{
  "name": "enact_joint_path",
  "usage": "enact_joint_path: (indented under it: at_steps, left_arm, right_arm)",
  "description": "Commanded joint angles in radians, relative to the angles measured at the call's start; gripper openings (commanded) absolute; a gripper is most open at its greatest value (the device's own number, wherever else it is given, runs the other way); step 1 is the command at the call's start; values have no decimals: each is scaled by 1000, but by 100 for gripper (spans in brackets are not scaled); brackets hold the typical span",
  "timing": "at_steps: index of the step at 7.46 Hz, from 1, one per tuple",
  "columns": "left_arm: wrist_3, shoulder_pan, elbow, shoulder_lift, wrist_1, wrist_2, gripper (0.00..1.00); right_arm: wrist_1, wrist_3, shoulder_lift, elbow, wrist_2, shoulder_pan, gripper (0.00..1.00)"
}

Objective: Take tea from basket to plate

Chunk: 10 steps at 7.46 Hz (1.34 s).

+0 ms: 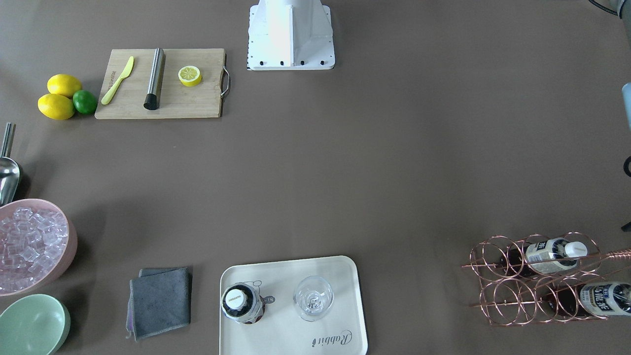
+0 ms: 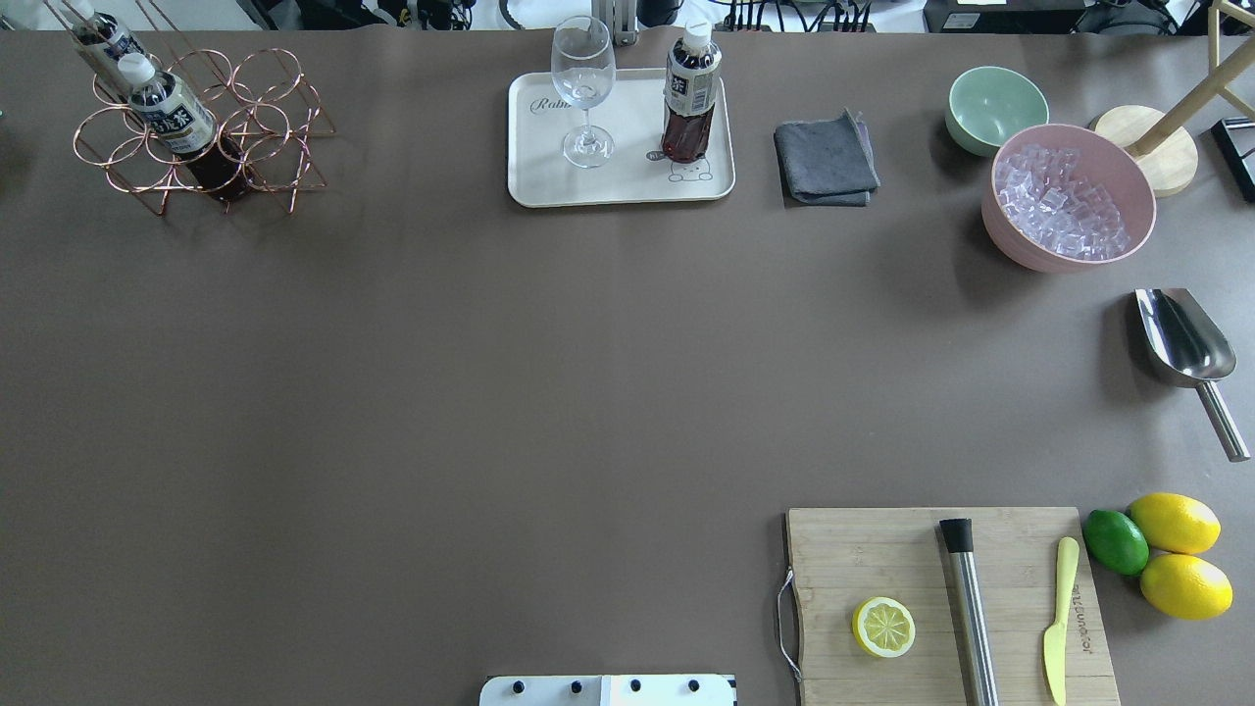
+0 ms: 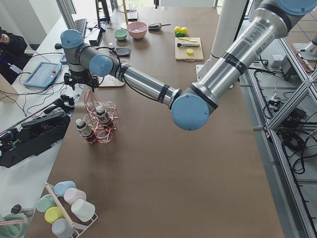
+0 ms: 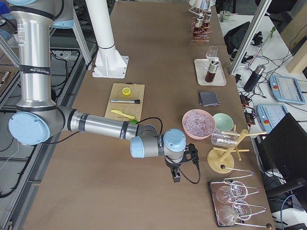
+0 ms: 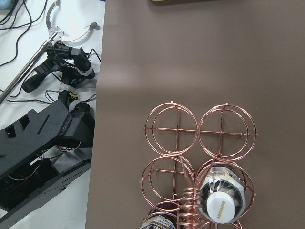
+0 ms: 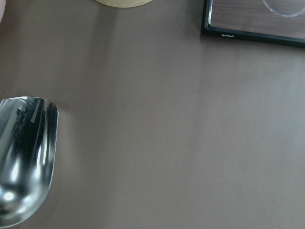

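Note:
One tea bottle [image 2: 691, 93] stands upright on the cream plate [image 2: 549, 186], next to a stemmed glass [image 2: 584, 88]; the front view shows it too [image 1: 241, 303]. Two more tea bottles [image 2: 172, 110] [image 2: 98, 34] stand in ring cells of the copper wire basket [image 2: 265, 127] at the far left. The left wrist view looks down on the basket [image 5: 176, 129] and one white cap [image 5: 221, 205]. My left gripper [image 3: 79, 82] hangs above the basket; it is open. My right gripper [image 4: 176, 178] hangs above the table at the right end, near the scoop; it is also open.
A grey cloth [image 2: 826, 162], green bowl [image 2: 995, 108], pink bowl of ice [image 2: 1069, 196] and metal scoop [image 2: 1181, 343] are at the right. A cutting board [image 2: 882, 549] with half lemon, muddler and knife sits near the base, lemons and lime beside it.

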Motion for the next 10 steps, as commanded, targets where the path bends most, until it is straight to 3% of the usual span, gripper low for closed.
enact_joint_path:
  at_steps: [1,2,3,6,7,10]
  left_arm:
    - [-238,-37,-205,104,-1,-61,98]
    - [-473,-38,-340,170,-2,-56,98]
    - [-734,-39,-382,195,-4,-59,98]
    - [-1158,-72,-373,227,-1,-85,98]
    - [-1263,-74,-331,262,-9,-123,98]
    - [-1261,-85,-319,380,-25,-56,98]
  right_arm:
    - [6,-15,-8,1,1,0,100]
    - [33,-21,-8,7,-5,0,100]
    - [74,-25,-28,2,-6,0,100]
    - [104,-25,-34,2,-13,-3,100]
    - [102,-25,-27,4,-14,-3,100]
    - [105,-25,-31,2,-13,-3,100]
